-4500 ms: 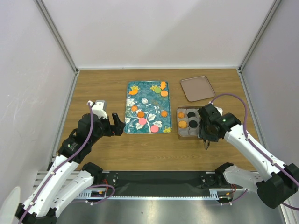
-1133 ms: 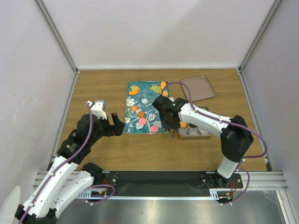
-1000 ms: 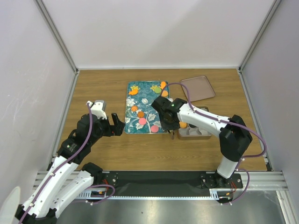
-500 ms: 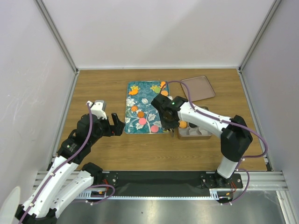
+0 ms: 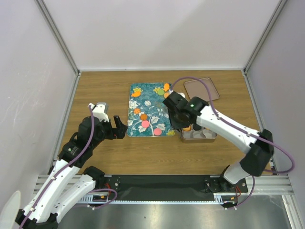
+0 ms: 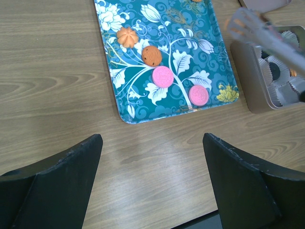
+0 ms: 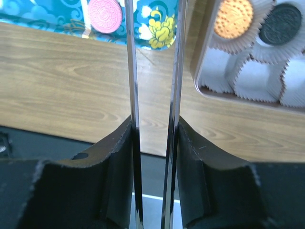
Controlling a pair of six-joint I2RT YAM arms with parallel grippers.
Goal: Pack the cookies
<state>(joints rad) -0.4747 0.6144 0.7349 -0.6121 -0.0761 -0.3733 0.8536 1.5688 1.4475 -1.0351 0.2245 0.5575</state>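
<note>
The wooden surface [image 5: 105, 90] carries a teal tray [image 5: 150, 107] and, just to its right, a square metal tin [image 5: 209, 135]. The right arm [image 5: 228, 128] reaches from its base at the near right up and leftward. Its wrist hangs over the seam between tray and tin and hides much of the tin from above. The left arm [image 5: 76, 148] sits folded at the near left, aimed toward the tray.

The right tool [image 7: 154, 19] shows two long thin blades a narrow gap apart. Their tips run off the frame edge, so I cannot tell whether they grip anything. The left tool [image 6: 151, 143] stands wide apart, touching nothing.

Of the cookies [image 6: 163, 76], two pink and a few orange lie on the tray. An orange cookie [image 7: 233, 16] and a black cookie [image 7: 283, 24] sit in paper cups [image 7: 257, 76] inside the tin.
</note>
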